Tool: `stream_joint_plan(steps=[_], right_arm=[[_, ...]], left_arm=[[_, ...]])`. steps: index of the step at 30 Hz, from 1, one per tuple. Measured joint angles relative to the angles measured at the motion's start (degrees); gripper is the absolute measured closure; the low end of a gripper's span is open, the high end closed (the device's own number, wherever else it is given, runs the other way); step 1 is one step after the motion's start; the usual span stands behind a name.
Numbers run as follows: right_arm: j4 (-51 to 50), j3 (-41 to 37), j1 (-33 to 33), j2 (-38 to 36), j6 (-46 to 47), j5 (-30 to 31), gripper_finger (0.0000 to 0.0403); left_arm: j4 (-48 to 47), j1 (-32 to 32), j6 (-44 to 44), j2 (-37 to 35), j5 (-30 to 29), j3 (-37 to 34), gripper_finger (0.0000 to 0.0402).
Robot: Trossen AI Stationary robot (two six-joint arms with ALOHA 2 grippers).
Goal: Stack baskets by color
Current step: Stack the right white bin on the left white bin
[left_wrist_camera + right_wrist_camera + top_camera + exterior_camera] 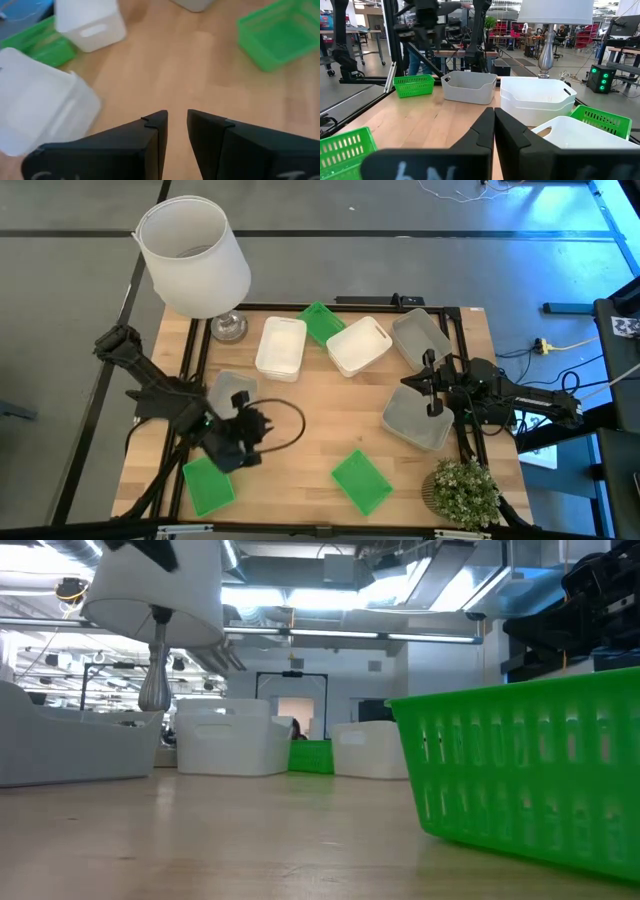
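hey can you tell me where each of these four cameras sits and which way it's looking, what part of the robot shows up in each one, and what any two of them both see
High view: above the table, straight down; both arms, left gripper, right gripper.
Low view: at tabletop height, level across the wood past a green basket; dark arm parts up top.
Left wrist view: tilted down at the tabletop; own fingers slightly apart.
Right wrist view: level across the table; own fingers closed.
Shared: the lamp shows in the high, low and right wrist views.

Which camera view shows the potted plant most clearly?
The high view: the potted plant shows whole from above at the table's near right corner, beside the right arm. The low view and both wrist views do not show it.
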Motion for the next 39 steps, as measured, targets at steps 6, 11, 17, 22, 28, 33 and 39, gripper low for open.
stream_joint_plan(steps=[6,11,17,22,28,33,39], right_arm=[[2.54,0.0,0.0,0.0,0.02,0.0,0.0389],[3.21,0.0,0.0,0.02,4.1,-1.14,0.0389],[3.48,1.39,0.02,0.02,8.76,0.32,0.0399],[-3.83,6.91,1.29,1.83,9.04,5.66,0.0401],[-9.44,14.68,5.33,11.77,8.55,11.25,0.0402],[-14.68,22.8,8.9,25.25,8.76,18.78,0.0402],[-24.81,36.34,13.21,43.31,10.6,23.29,0.0403]], left_arm=[[0.0,-4.75,-3.87,0.0,-0.55,-0.02,0.0337],[0.0,-6.22,-4.0,0.0,-2.93,-0.02,0.0337],[-0.76,-6.2,-3.91,0.0,-3.28,-0.02,0.0337],[-2.33,-6.2,-4.0,0.0,-3.3,-0.04,0.0337],[-4.7,-6.18,-6.59,0.0,-5.5,-0.04,0.0337],[-8.64,-6.16,-10.16,0.0,-6.32,-0.04,0.0337],[-9.2,-6.16,-11.03,0.0,-6.54,-0.07,0.0337]])
